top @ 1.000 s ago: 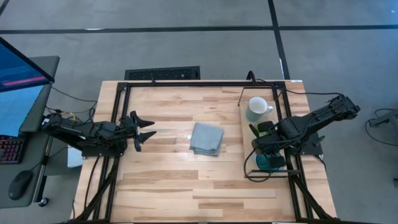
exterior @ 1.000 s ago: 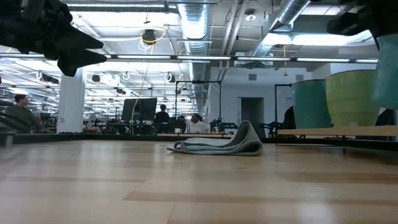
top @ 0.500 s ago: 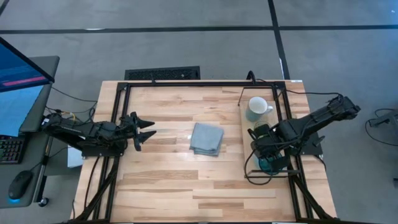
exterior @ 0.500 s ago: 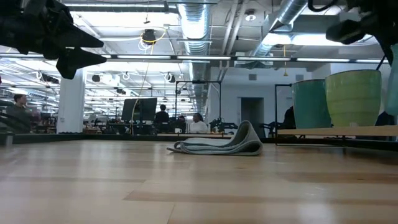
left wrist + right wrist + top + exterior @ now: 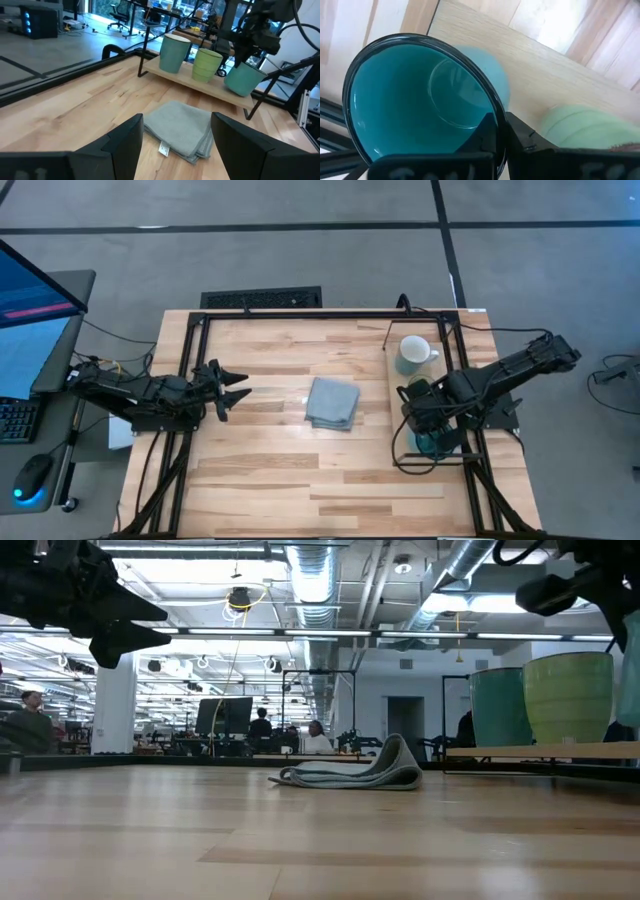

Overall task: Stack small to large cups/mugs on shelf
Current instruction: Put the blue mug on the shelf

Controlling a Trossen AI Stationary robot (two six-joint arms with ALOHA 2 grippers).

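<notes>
2 mugs [image 5: 540, 698] on shelf [image 5: 540, 751], folded cloth [image 5: 352, 773] on table [image 5: 300, 840]

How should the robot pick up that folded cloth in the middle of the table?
Probably from straight above, pinching the folded grey-blue cloth at its humped end, the one nearer the light-wood shelf. It lies flat on the table, so its sides give no hold; the hump stands highest, giving fingers something to close on.

Bright, even overhead light; soft shadows throughout.
</notes>
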